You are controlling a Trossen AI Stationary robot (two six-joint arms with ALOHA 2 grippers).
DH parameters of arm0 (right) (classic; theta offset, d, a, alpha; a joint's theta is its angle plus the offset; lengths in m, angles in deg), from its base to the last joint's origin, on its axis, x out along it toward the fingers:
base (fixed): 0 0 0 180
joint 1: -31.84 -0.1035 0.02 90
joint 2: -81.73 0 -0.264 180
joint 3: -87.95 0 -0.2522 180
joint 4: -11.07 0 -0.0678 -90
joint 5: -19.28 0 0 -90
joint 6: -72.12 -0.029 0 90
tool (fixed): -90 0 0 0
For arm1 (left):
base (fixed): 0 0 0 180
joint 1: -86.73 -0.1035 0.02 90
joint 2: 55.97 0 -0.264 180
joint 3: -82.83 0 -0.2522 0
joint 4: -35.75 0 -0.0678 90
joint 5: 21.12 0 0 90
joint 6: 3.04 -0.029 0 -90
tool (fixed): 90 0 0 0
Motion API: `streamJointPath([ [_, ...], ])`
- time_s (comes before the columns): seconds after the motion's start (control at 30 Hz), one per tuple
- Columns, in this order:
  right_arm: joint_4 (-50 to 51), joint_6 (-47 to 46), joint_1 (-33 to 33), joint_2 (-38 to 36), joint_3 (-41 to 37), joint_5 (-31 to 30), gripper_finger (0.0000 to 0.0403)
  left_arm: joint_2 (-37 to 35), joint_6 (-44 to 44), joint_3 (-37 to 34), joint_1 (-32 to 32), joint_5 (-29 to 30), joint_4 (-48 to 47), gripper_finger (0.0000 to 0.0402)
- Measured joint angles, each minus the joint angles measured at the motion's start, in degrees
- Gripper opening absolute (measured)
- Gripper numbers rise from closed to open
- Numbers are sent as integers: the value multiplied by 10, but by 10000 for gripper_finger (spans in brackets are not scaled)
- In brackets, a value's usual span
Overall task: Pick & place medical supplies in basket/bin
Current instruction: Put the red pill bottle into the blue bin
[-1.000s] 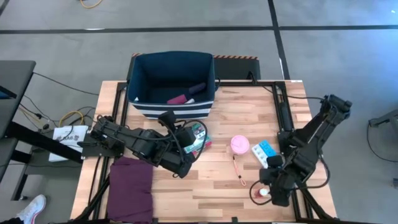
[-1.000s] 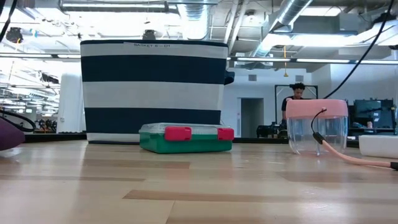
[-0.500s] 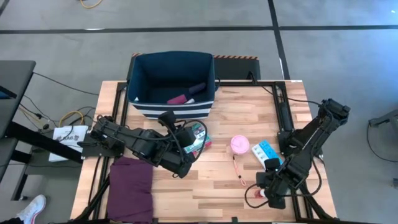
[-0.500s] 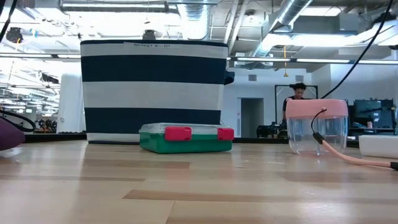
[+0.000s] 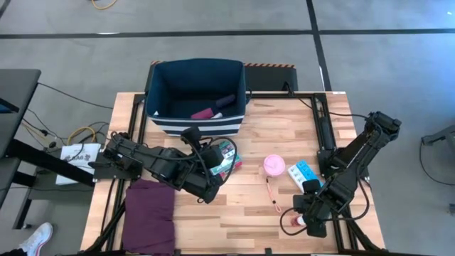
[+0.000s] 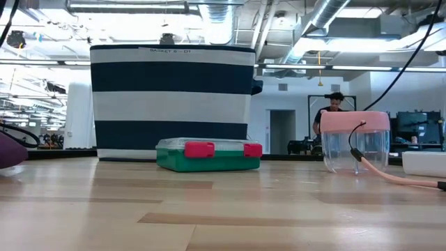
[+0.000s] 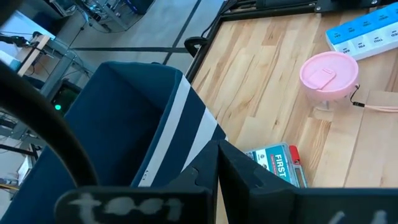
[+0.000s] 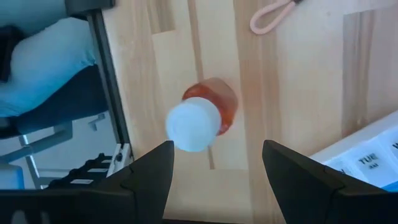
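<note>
Two spread fingers (image 8: 214, 171) (bottle (image 8: 202, 118) between)

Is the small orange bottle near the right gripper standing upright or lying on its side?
Upright. In the right wrist view the bottle is seen from above, its white cap facing the camera. The right gripper hovers over it, jaws open.
</note>
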Motion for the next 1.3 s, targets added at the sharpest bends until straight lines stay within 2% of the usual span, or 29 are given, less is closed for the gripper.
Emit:
streamJointPath([
  [0.37, -55, 25, -5, 15, 0, -15, 239, 0, -2, 0, 0, 0, 0, 0],
  [0.73, -25, 30, -1, 51, 0, -13, 239, 0, -3, 0, 0, -2, 0, 0],
  [1.3, -26, 30, 0, 53, 0, -20, 239, 0, -3, 0, 0, -2, 0, 0],
])
